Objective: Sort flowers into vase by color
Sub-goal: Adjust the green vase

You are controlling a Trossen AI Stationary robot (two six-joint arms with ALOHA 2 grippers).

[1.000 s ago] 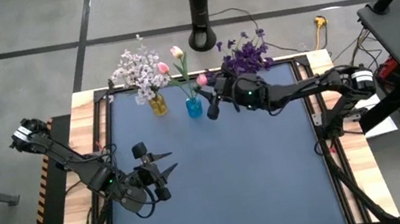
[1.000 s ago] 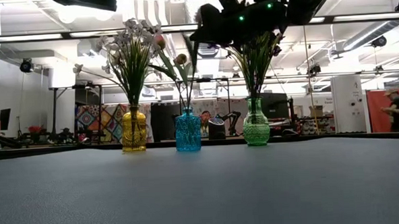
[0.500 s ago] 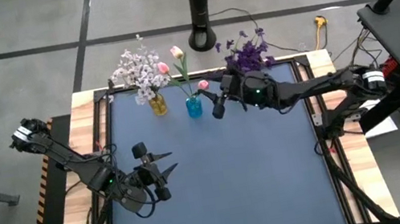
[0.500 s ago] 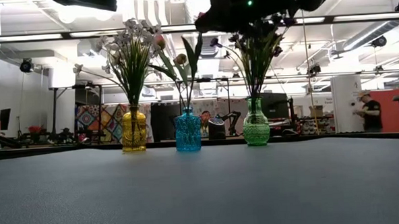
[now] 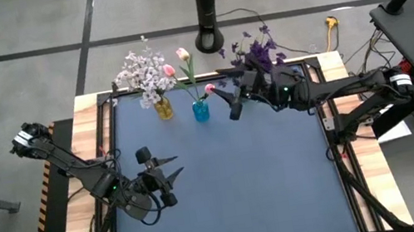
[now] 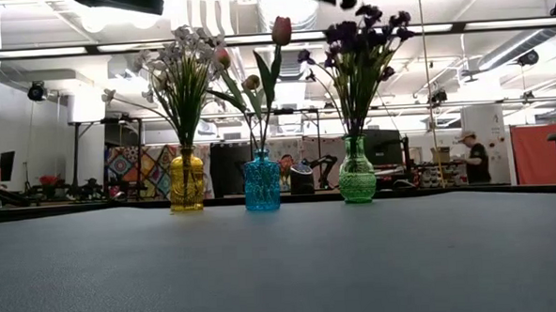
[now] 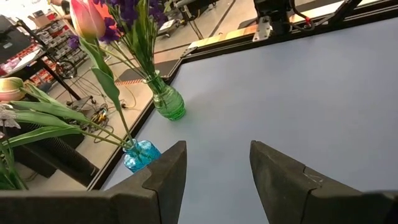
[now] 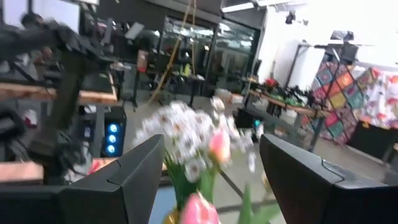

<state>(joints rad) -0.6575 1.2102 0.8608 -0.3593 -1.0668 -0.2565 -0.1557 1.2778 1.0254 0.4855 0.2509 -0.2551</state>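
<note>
Three vases stand in a row at the table's far edge. The yellow vase holds white-lavender sprigs. The blue vase holds pink tulips. The green vase holds dark purple blooms. My right gripper hovers open, high above the table, between the tulips and the purple blooms, with nothing between its fingers. My left gripper waits open over the table's left half, pointing across the table toward its right side.
The blue-grey mat lies bare in front of the vases. A black pole base stands on the floor beyond the far edge. In the low view a person is far off in the room behind.
My right gripper has opened, risen and drawn back toward the table's right edge, away from the blue vase. The pink tulip that it was next to stays upright in the blue vase, its head now clear of the gripper.
</note>
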